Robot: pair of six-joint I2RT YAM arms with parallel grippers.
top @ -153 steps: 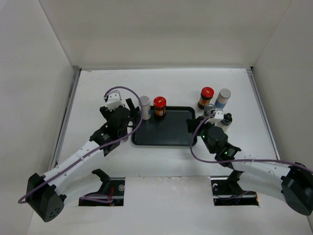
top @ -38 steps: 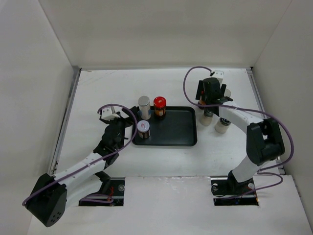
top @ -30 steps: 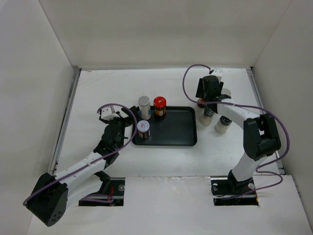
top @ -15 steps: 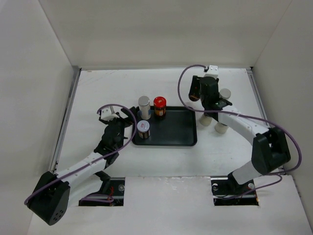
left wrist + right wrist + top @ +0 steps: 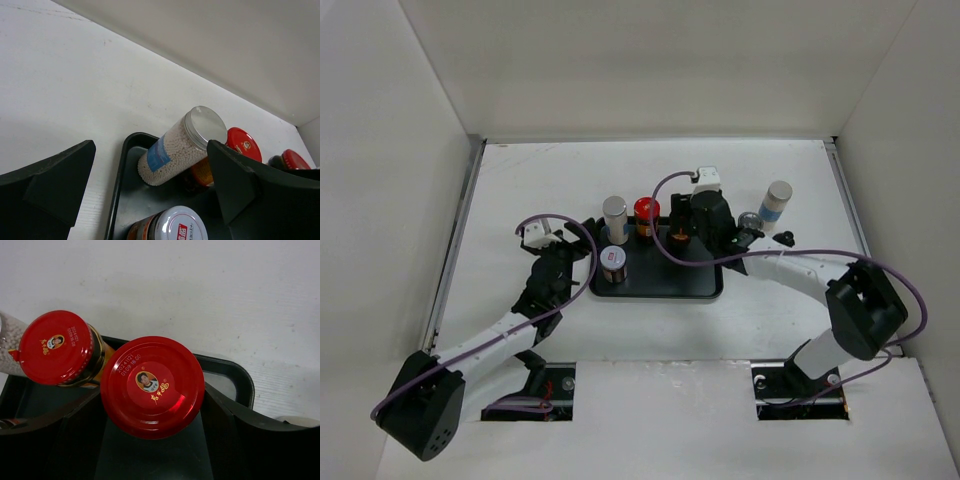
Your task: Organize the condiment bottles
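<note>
A black tray (image 5: 665, 280) holds a pale grey-capped jar (image 5: 614, 218), a red-capped jar (image 5: 646, 214) and a short silver-lidded jar (image 5: 612, 261). My right gripper (image 5: 680, 235) is shut on a second red-capped jar (image 5: 152, 385) at the tray's back right, close beside the first red-capped jar (image 5: 56, 347). My left gripper (image 5: 584, 252) is open and empty at the tray's left edge, facing the pale jar (image 5: 177, 147) and the silver-lidded jar (image 5: 177, 226). Right of the tray stand another pale grey-capped jar (image 5: 777, 201) and a short silver-lidded jar (image 5: 750, 221).
A small dark object (image 5: 786, 238) lies right of the short jar. White walls close in the table on the left, back and right. The tray's rim (image 5: 231, 374) shows just behind the held jar.
My right gripper has carried the red-capped jar leftward from the table right of the tray to the tray's back right. The left arm has barely moved.
</note>
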